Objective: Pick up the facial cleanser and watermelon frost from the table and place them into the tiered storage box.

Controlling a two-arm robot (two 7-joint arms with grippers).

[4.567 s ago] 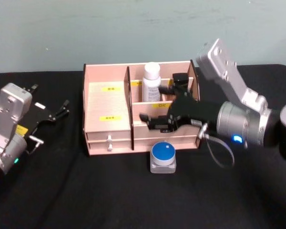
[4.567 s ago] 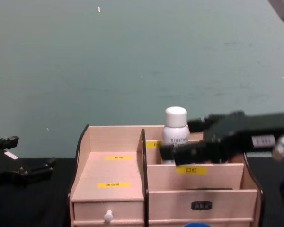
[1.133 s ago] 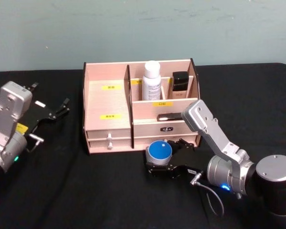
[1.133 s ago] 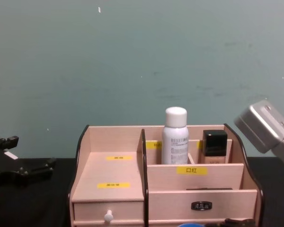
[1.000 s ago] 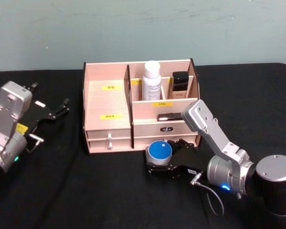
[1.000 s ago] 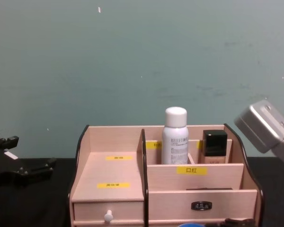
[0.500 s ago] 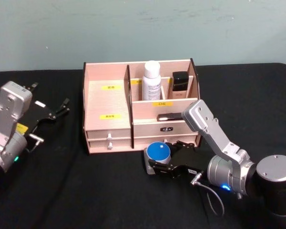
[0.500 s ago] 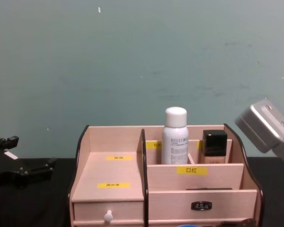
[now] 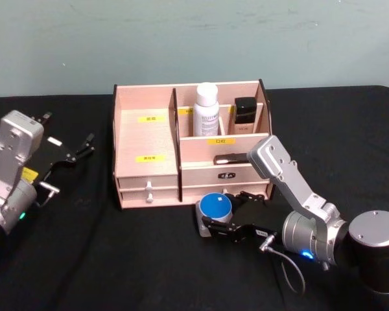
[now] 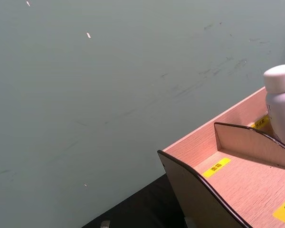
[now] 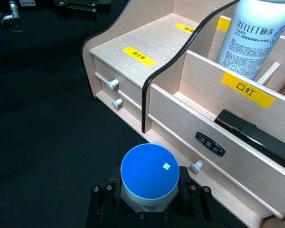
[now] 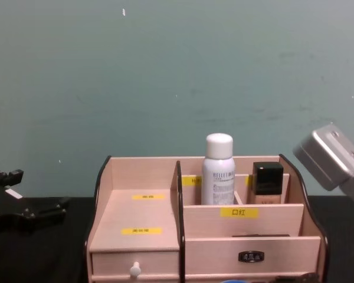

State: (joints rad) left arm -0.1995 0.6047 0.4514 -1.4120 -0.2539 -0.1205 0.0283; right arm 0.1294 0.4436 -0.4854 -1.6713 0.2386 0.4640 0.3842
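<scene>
Right arm low in front of the tiered storage box (image 9: 146, 137). Several seconds earlier it had been raised over the box's right-hand tiers.

Right tool (image 9: 215, 227) sat at tabletop level, drawn in narrow on the blue-lidded jar (image 9: 215, 206). In the right wrist view its black fingers (image 11: 195, 202) pressed the jar's grey base from both sides.

Change over the last second: the jar had shifted a little toward the robot's left. It now showed more of its grey side in the head view, as if tipped slightly. A second before, it had stood square under the tool. Judged: the grip had taken and the lift was starting. Whether the base had cleared the black tabletop (image 9: 117, 259) could not be told.

The jar was just in front of the box's lower right drawer, near its small knob (image 11: 196, 166), not yet inside any tier.

Box contents as seen:
- white bottle (image 9: 206, 110) upright in the rear tier
- black-capped bottle (image 9: 245, 115) beside it, in the next compartment
- flat dark item (image 9: 230, 157) lying in the middle tier

Judged: the jar looked to be the last piece still outside the box. It would have to rise over the front wall before going in. The knob and wall were close enough to catch it on the way up.

Left tool (image 9: 83, 148) parked well to the left of the box, clear of the work. Whether it stood wide or narrow could not be told.
</scene>
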